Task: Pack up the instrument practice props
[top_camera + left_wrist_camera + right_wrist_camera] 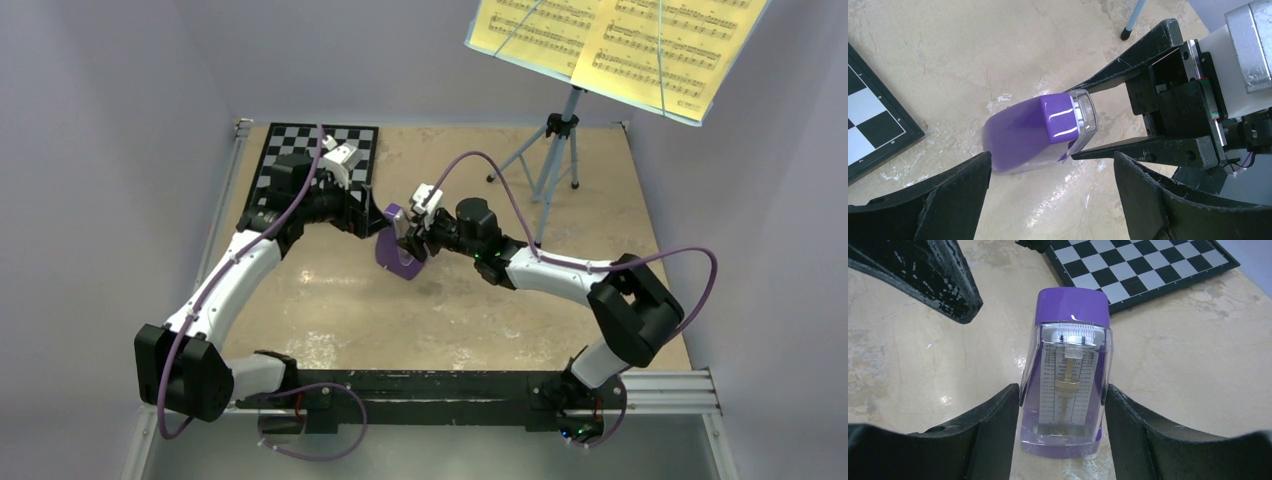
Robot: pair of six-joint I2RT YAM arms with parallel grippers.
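The purple pyramid metronome (pixel 396 252) is held above the table's middle, its clear front facing my right wrist camera (pixel 1070 375). My right gripper (pixel 411 243) is shut on the metronome, one finger (pixel 993 435) against each side of the cover. My left gripper (pixel 372 218) is open just left of the metronome (pixel 1028 132), its jaws wide apart (pixel 1053 160) and touching nothing. The light blue tripod music stand (pixel 556 150) stands at the back right. The yellow sheet of music (pixel 610 45) lies on its tray at the top of the overhead view.
A black-and-white checkerboard (pixel 300 150) lies at the back left, close behind my left gripper; it also shows in the wrist views (pixel 868 125) (pixel 1143 265). One stand foot (pixel 1124 34) is near the right gripper. Walls close in on three sides.
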